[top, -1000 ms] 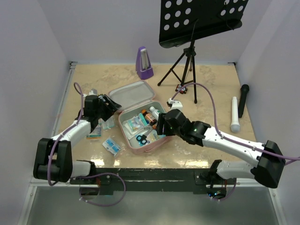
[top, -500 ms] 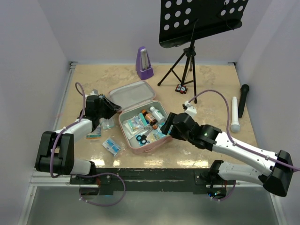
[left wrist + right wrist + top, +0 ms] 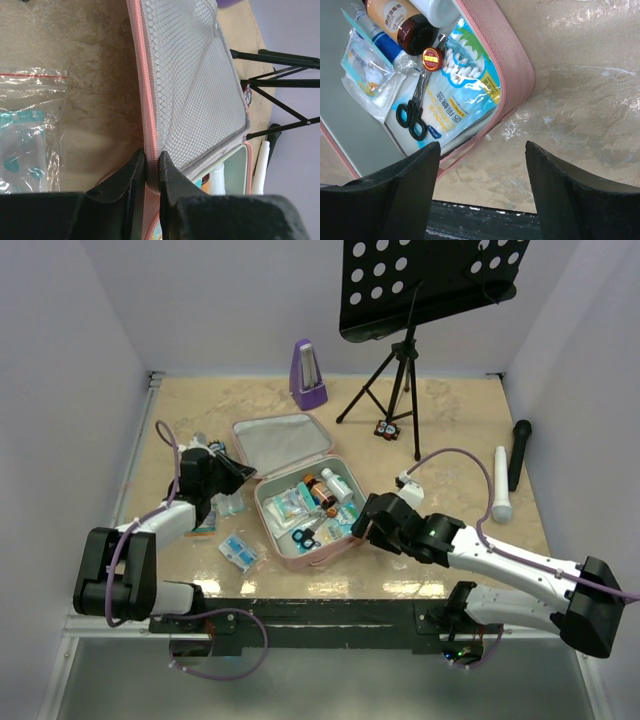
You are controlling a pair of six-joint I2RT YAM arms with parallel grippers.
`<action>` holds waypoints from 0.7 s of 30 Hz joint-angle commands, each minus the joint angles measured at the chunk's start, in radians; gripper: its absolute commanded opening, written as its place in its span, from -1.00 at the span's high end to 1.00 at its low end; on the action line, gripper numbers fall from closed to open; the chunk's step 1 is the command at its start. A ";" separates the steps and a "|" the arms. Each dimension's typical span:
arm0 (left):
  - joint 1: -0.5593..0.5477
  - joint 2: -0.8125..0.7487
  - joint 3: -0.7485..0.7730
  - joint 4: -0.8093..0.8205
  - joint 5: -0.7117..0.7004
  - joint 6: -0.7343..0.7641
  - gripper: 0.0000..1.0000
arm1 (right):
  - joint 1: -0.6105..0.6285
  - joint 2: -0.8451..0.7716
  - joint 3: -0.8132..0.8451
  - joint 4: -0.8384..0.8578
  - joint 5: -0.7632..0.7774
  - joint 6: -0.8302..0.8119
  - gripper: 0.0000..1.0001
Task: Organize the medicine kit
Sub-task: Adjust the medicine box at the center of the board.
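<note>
Top cam: I've got the medicine kit (image 3: 312, 558) open mid-table (image 3: 450, 420), between both arms, lid (image 3: 282, 443) laid back toward the rear-left. Left gripper (image 3: 240, 472) is at the lid's left edge, right gripper (image 3: 358, 523) just beside the kit's right side.

Left wrist cam: left fingers (image 3: 127, 172) clamped on the lid's pink zip rim, plastic bag (image 3: 25, 135) nearby.

Right wrist cam: right fingers (image 3: 405, 185) wide apart, nothing btwn them, over the kit's corner w/ scissors (image 3: 414, 112) and swab pack (image 3: 462, 95) inside.
</note>
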 commanded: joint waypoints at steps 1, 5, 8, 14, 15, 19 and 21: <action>-0.021 -0.083 -0.042 0.039 0.034 0.001 0.95 | -0.007 0.009 -0.015 0.062 0.053 0.040 -0.39; -0.033 -0.159 -0.071 0.014 0.021 0.006 1.00 | -0.047 0.011 -0.021 0.115 0.062 -0.006 -0.28; -0.045 -0.222 -0.082 -0.028 0.002 0.018 1.00 | -0.108 0.035 -0.024 0.147 0.045 -0.075 -0.19; -0.090 -0.351 -0.125 -0.084 -0.062 0.013 1.00 | -0.199 0.074 -0.035 0.207 0.011 -0.187 0.07; -0.096 -0.366 -0.129 -0.091 -0.070 0.013 1.00 | -0.201 0.080 -0.029 0.208 0.016 -0.198 0.13; -0.114 -0.417 -0.151 -0.121 -0.099 0.018 1.00 | -0.208 0.101 -0.007 0.211 0.042 -0.232 0.36; -0.130 -0.431 -0.160 -0.121 -0.111 0.018 1.00 | -0.214 0.121 0.008 0.216 0.051 -0.253 0.48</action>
